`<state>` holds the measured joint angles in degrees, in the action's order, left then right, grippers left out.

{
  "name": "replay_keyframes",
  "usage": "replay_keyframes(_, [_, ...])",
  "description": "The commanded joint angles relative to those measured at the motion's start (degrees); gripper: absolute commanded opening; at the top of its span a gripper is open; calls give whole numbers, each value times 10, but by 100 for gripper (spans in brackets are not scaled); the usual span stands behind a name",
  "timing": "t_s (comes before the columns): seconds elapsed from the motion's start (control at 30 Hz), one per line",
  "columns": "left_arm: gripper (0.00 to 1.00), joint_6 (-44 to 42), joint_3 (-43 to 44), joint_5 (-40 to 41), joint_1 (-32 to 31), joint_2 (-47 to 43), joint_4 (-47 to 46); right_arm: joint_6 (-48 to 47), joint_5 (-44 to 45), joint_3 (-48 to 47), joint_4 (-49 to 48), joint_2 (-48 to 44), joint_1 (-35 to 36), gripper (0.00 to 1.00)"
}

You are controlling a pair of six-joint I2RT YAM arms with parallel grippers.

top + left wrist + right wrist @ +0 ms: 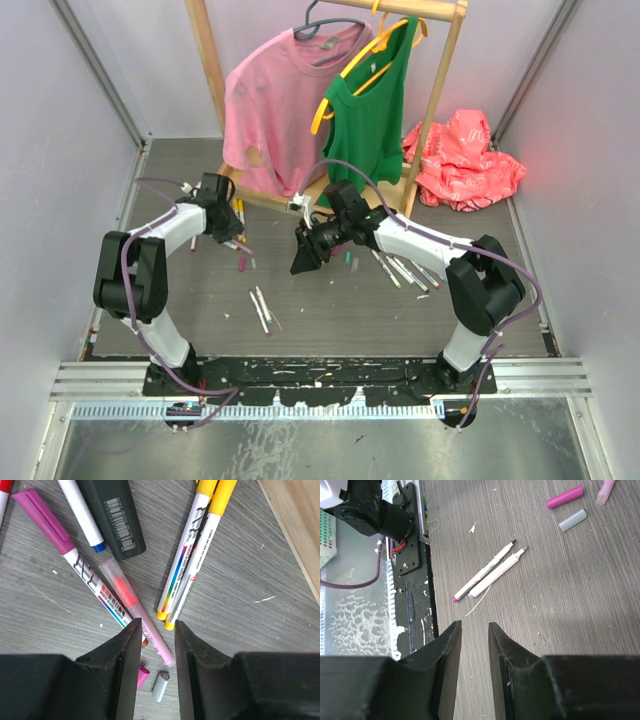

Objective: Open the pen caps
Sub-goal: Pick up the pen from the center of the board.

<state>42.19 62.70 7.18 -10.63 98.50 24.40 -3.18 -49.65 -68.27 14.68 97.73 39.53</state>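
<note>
Only the overhead view takes in the wooden clothes rack (210, 70) at the back, with its pink T-shirt (270, 100) and green sleeveless top (375, 110), and a crumpled red bag (465, 160) on the grey counter (330, 320). It places the left tool (224, 228) low over a cluster of pens by the rack's foot and the right tool (303, 258) near the counter's middle. The left wrist view gives the detail: a wood-grain surface, slim white barrels with printed lettering, a purple cap (42, 522) with a clip on one marker, two yellow caps (214, 490) side by side on two more, and a matte black block with a barcode (112, 517). A translucent pink pen (131, 607) lies slantwise, its lower end between the left tool's black fingers (131, 660); the jaws stand apart, with a slim gap on either side of it. Just past that end lie a loose magenta cap (143, 675) and a loose grey cap (160, 686), both short cylinders. The right wrist view catches these two from the other side, at its top right, well apart from the right tool (474, 626). That tool's jaws are narrowly apart with nothing between them. Two uncapped markers (492, 572) lie together between the tool and the caps.
</note>
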Motion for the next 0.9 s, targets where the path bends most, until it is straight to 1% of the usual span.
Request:
replay_keyframes(0.0, [33,2,22,-11,4,10,10,-11,-13,-24,-10,-9,2,34])
replay_keyframes(0.23, [32,1,16,-9,4,-2,2,-11,-14,-24,-8,-5,1,34])
replay_keyframes(0.37, [27,3,19,-5,4,6,8,-11,-14,-25,-7,-6,2,34])
replay_keyframes(0.47, [27,3,16,-1,4,11,9,-12,-14,-26,-7,-7,1,33])
replay_keyframes(0.87, [31,12,-13,0,4,10,-4,-11,-15,-25,-7,-6,2,34])
